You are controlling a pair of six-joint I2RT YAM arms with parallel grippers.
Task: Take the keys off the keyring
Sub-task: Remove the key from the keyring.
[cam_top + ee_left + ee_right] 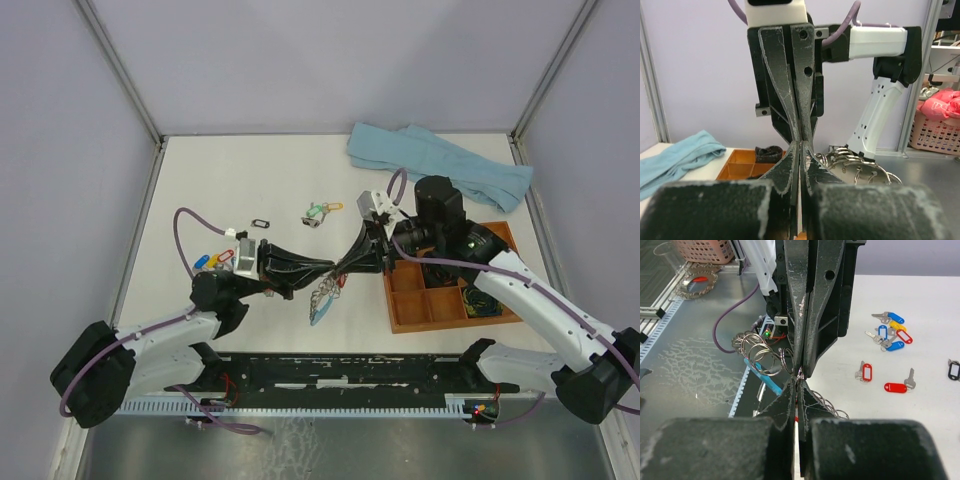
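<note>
Now spot keyring [322, 296] centre frame, dangling just below meeting tips. Clamped tight by L gripper [333, 267]; pinched at by R gripper [349, 263], fully closed, catch too small to tell. Keep R shut & steady, open L to let go. Leave loose keys [215, 258] mid-left.

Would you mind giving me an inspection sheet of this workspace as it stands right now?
Surface: white table, evenly lit.
Job's things: keyring hanging between the gripper tips, light-blue arc lowest; loose keys with coloured tags lie left, one green-tagged key mid-table.
Clutter: light-blue towel far right; wooden compartment tray right; black tag frame mid-table.
Grippers: left gripper and right gripper both shut, tip to tip, on the keyring.
Cables: purple cables loop off both wrists; dark bundle in tray.
Surroundings: lavender walls; pink basket beyond.
</note>
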